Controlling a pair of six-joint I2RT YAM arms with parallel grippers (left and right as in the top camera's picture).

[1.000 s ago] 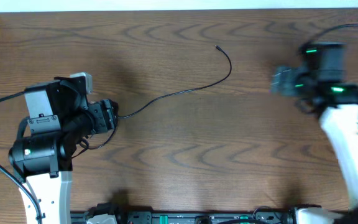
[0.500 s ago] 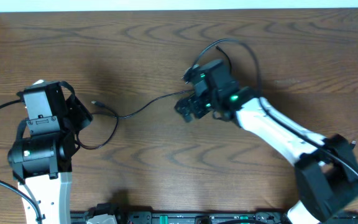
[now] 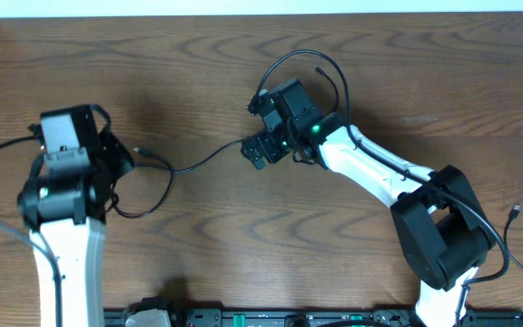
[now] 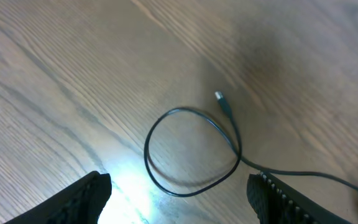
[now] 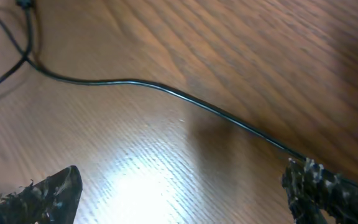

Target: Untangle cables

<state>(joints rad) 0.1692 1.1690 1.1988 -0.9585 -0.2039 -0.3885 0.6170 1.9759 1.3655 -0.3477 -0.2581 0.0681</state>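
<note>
One thin black cable (image 3: 209, 154) lies on the wooden table. Its silver-tipped plug (image 3: 137, 150) sits left of centre and its other end (image 3: 317, 69) at the upper middle. Near the left plug the cable crosses itself in a loop (image 3: 157, 195). My left gripper (image 3: 116, 163) is open and empty, just left of that loop. In the left wrist view (image 4: 179, 199) the loop (image 4: 166, 186) and plug (image 4: 219, 97) lie ahead of it. My right gripper (image 3: 254, 150) is open, low over the cable's middle. In the right wrist view (image 5: 185, 199) the cable (image 5: 197, 106) runs across, ahead of the fingers.
A thicker black wire (image 3: 293, 54) fixed to the right arm arcs above its wrist. Another thin black wire with a small end (image 3: 514, 211) lies on the table at the right edge. The table's back edge (image 3: 261, 13) meets a white surface.
My right arm swung from the far right to the middle, over the cable. My left gripper drew back left, and the cable's left end now lies free in a loop.
</note>
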